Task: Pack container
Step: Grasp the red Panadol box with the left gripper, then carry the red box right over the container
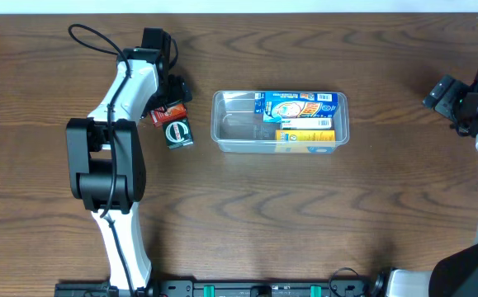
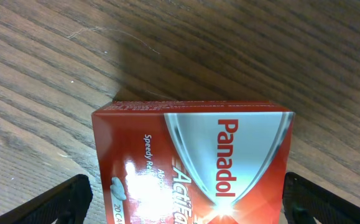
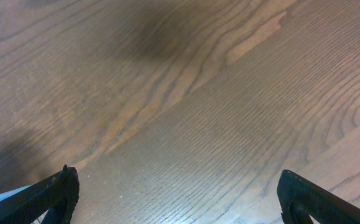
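I am holding the left gripper [image 2: 186,205] low over the Panadol box [image 2: 192,149]. Its jaws are spread wide, one on each side of the box, and they are not pinching it yet. So I am judging that the pick-up step is in hand, and the next move is calling for a straight close on the box, then a lift. A dark box [image 1: 178,134] is lying just beside it. Further right the container [image 1: 219,124] is standing, with packed boxes [image 1: 298,107] filling its right half and its left half free. Well apart, the right gripper [image 3: 176,199] is hanging spread over the bare table [image 3: 186,93].
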Available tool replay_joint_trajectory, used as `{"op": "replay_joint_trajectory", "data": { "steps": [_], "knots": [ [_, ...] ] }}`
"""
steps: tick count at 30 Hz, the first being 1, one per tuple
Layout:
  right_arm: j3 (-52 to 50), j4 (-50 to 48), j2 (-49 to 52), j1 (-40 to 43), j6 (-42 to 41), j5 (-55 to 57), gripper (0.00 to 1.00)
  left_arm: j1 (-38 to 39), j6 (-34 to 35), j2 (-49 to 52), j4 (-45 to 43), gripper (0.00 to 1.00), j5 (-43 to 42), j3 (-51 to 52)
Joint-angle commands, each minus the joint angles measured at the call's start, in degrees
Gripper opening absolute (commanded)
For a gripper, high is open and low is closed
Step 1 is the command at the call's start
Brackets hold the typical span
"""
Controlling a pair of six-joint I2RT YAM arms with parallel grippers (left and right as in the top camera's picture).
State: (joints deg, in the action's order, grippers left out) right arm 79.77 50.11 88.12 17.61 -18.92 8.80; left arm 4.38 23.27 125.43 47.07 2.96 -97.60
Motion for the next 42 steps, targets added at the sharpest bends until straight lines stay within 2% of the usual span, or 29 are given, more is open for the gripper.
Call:
{"op": "replay_joint_trajectory", "data": {
  "steps": [1, 13, 17, 25, 35, 42],
  "knots": [
    [0.4, 0.1, 0.0, 0.3, -0.8, 0.4, 0.99, -0.1, -0.7, 1.7, 0.1, 0.98, 0.0, 0.2],
    [0.4, 0.1, 0.0, 0.3, -0.8, 0.4, 0.99, -0.1, -0.7, 4.6, -0.3, 0.99, 0.0, 0.2],
    [0.4, 0.1, 0.0, 0.3, -0.8, 0.4, 0.99, -0.1, -0.7, 4.6, -0.7, 0.83, 0.0, 0.2],
    [0.4, 0.1, 0.0, 0.3, -0.8, 0.4, 0.99, -0.1, -0.8, 3.7, -0.4, 0.81, 0.0, 0.1],
    [0.4, 0.1, 0.0, 0.3, -0.8, 0.4, 0.99, 0.3, -1.2, -5.8, 6.1, 0.81, 0.0, -3.2],
    [0.4, 0.1, 0.0, 0.3, -0.8, 0.4, 0.99, 4.2, -1.6, -14.6, 8.6, 0.81, 0.0, -3.4]
  ]
}}
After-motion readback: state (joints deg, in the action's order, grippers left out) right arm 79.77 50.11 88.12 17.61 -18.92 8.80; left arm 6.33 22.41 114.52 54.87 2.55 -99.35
